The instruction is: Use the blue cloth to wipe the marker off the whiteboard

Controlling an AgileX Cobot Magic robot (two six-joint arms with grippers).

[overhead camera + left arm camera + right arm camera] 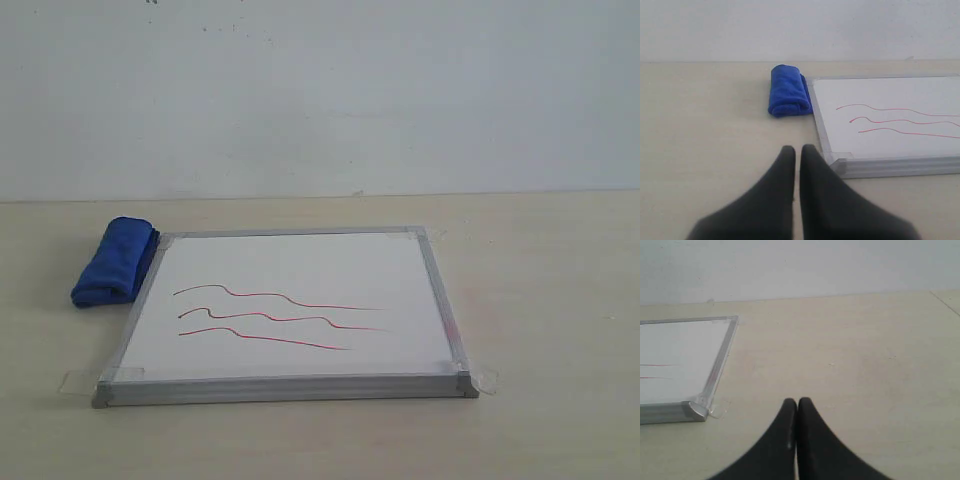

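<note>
The rectangular whiteboard (290,310) lies flat on the table, its silver frame taped at the corners. Three thin wavy red marker lines (275,318) cross its middle. The rolled blue cloth (115,262) rests against the board's far left edge; in the left wrist view the blue cloth (788,91) lies ahead of my left gripper (797,149), beside the whiteboard (890,120) with its marker lines (900,120). That gripper is shut with nothing in it, hovering short of the board's near left corner. My right gripper (797,401) is shut and empty, off the whiteboard (680,360) past its near right corner. Neither gripper shows in the exterior view.
The pale wooden table (540,300) stretches around the board, and a plain white wall (320,90) stands behind it. Clear tape tabs (485,380) stick out from the board's near corners. A table edge (946,302) shows at the far right in the right wrist view.
</note>
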